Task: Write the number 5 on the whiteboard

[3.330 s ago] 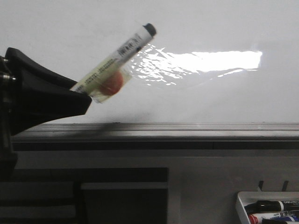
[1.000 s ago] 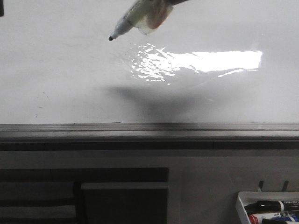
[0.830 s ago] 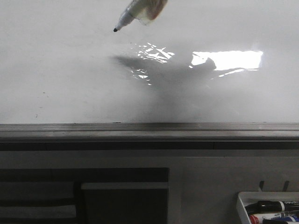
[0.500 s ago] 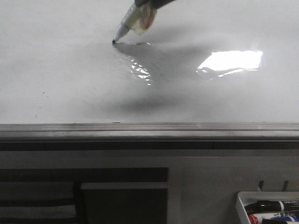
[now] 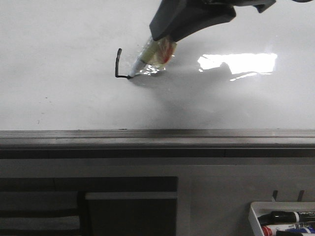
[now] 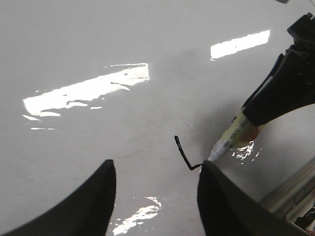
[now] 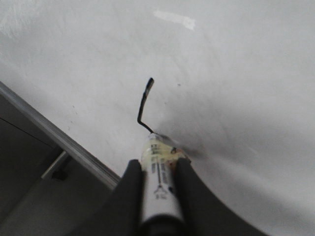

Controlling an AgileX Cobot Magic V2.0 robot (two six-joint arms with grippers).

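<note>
The right jaws [image 7: 157, 172] pinched the marker [image 5: 147, 61], its tip touching the whiteboard [image 5: 64, 93]. The 5 [image 5: 118, 64] had only its vertical stroke, just beyond them; curve and top bar remained. The left jaws [image 6: 155, 194] stood spread.

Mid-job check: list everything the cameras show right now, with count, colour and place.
whiteboard: one, glossy white, grey rim along its near edge, fills the upper front view.
black stroke: one, short vertical line bending at its lower end, on the board at the marker's tip.
marker: one, pale barrel, tip on the board.
tray: one, white, holding several markers, lower right below the board.
right gripper: black, clamped on the marker.
left gripper: black, open, empty, over the board.
</note>
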